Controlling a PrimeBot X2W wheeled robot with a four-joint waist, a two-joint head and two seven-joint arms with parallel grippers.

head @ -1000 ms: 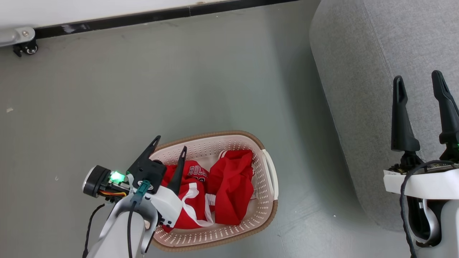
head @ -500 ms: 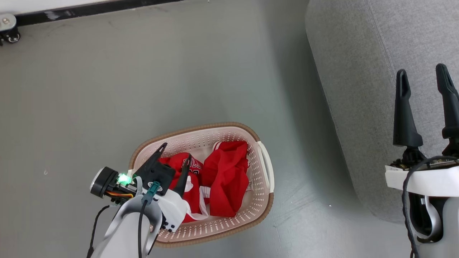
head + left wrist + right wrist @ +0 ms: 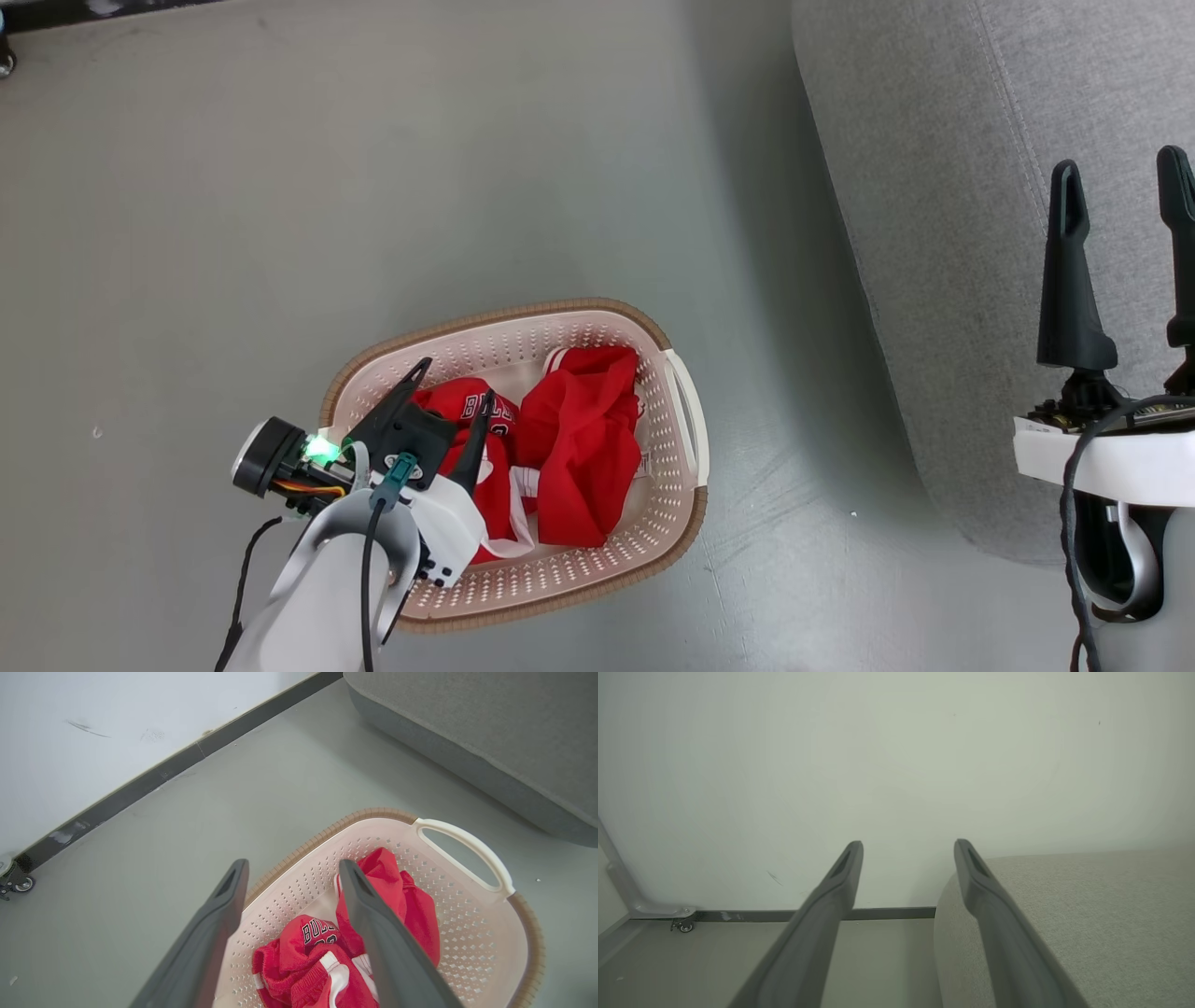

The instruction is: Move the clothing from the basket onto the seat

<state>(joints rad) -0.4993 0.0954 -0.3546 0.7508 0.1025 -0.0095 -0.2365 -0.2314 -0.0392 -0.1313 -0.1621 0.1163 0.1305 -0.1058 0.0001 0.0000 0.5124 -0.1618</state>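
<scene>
The cream basket with a brown rim stands on the grey floor, left of the big grey seat. Red clothing with white trim and team lettering lies crumpled inside it. My left gripper hangs open over the basket's left half, just above the lettered garment, with nothing between its fingers. In the left wrist view the left gripper frames the clothing, with the basket's white handle and the seat beyond. My right gripper is open and empty above the seat; the right wrist view shows the same gripper beside the seat.
A white wall with a dark baseboard runs behind the basket. A small caster wheel on a metal frame sits by the wall at the far left. A strip of bare floor separates basket and seat.
The head camera has tilted down, so the whole picture has shifted. My left gripper has moved lower over the clothing inside the basket. The right gripper stays open.
</scene>
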